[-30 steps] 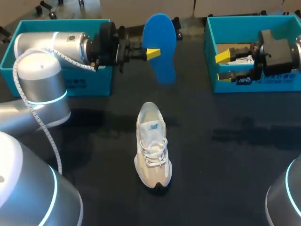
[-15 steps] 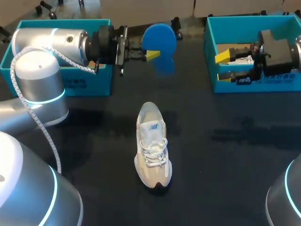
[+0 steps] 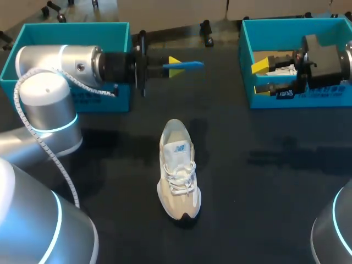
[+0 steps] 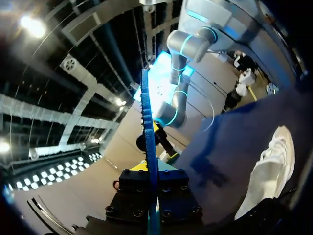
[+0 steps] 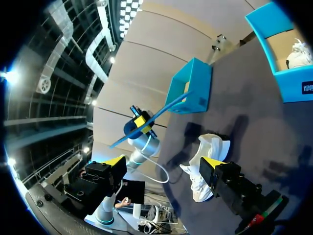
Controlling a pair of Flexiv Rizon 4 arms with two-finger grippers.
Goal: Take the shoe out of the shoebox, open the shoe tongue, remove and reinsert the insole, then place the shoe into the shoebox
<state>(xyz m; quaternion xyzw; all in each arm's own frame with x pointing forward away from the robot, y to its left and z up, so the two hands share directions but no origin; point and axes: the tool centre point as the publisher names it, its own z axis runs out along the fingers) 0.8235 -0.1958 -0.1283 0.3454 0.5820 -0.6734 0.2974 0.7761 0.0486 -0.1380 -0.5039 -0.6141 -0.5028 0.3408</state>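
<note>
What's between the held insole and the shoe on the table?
Nothing; only bare table shows between the insole and the shoe in the head view.

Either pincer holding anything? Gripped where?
Left pincer is shut on the blue insole, pinching it by one edge. Right pincer is open, holding nothing.

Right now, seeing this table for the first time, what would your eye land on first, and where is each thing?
The blue insole, held edge-on in the air by the left gripper beside the left shoebox, stands out most. Next comes the pale shoe, alone in the middle of the dark table, laces up. The right gripper hangs open over the right shoebox.
</note>
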